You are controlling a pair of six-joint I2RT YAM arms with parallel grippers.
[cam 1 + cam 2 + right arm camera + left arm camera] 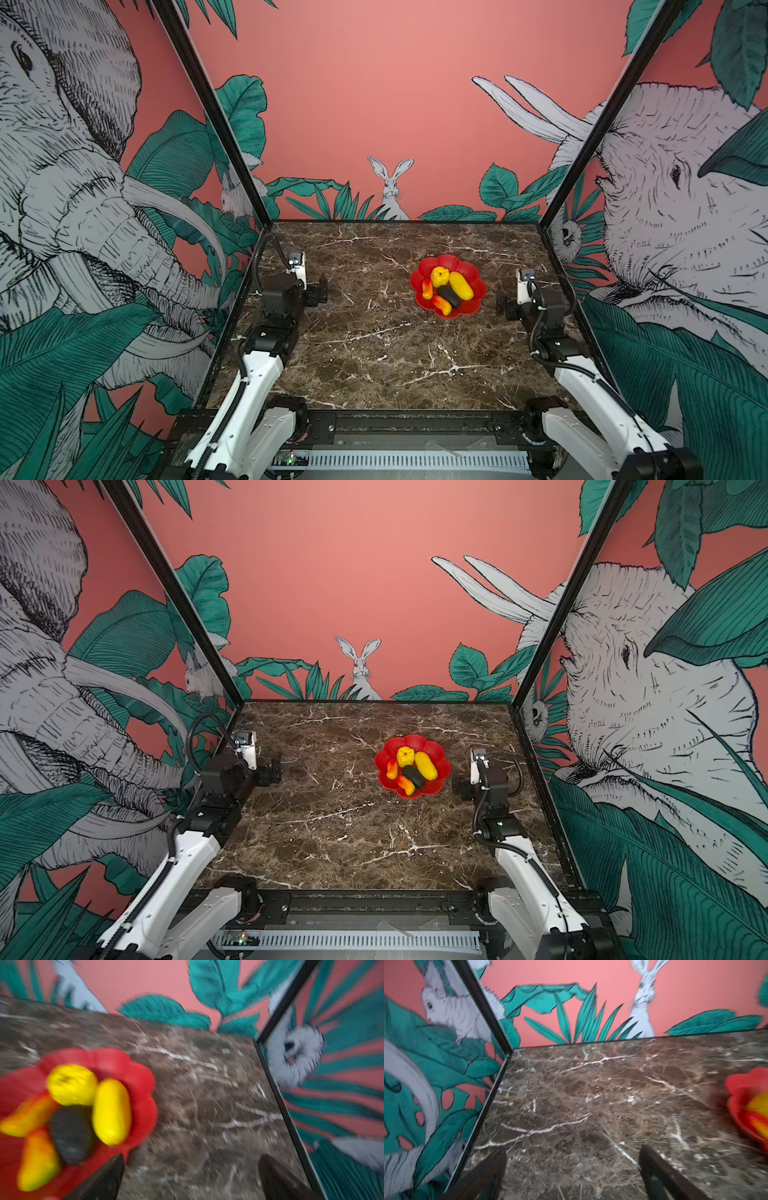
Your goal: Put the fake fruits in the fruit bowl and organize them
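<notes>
Where jungle-print walls meet, brown marble tabletop bearing fruit bowl.

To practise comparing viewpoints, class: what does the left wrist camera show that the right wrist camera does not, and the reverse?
Only the left wrist view: the painted rabbit's face on the back wall. Its fruit bowl is cut off, with the contents mostly out of frame.

Only the right wrist view: the whole pile in the bowl, made up of the round yellow fruit, long yellow fruit, dark oval and two red-orange-yellow pieces.

Both: the marble table, the red bowl, and that arm's own open, empty claw, the left claw and the right claw.
</notes>
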